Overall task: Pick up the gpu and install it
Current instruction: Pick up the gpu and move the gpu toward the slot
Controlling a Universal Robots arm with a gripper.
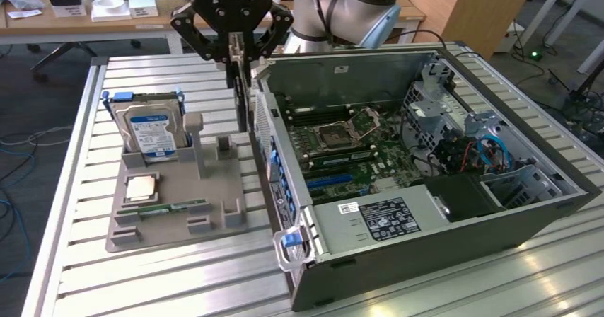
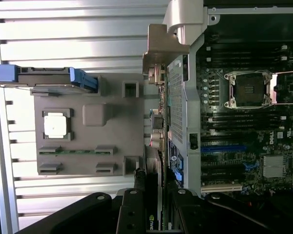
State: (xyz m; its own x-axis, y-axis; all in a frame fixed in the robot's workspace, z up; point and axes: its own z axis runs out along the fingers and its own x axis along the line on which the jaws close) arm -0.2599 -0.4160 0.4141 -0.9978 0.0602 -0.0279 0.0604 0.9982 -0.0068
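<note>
The gpu [image 1: 242,101] is held clamped in the hand [image 1: 233,54], hanging upright above the counter [image 1: 85,274] between the grey fixture [image 1: 170,225] and the open case [image 1: 528,211]; the transfer step is judged in hand, and wall clearance and slot alignment are called for.

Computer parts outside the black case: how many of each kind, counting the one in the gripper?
Silver hard drive with blue-white label, upright in the grey tray: 1
Square silver processor chip, flat on the tray: 1
Narrow green memory stick, on the tray: 1
Thin dark graphics card, in the black gripper: 1
Total: 4
</note>
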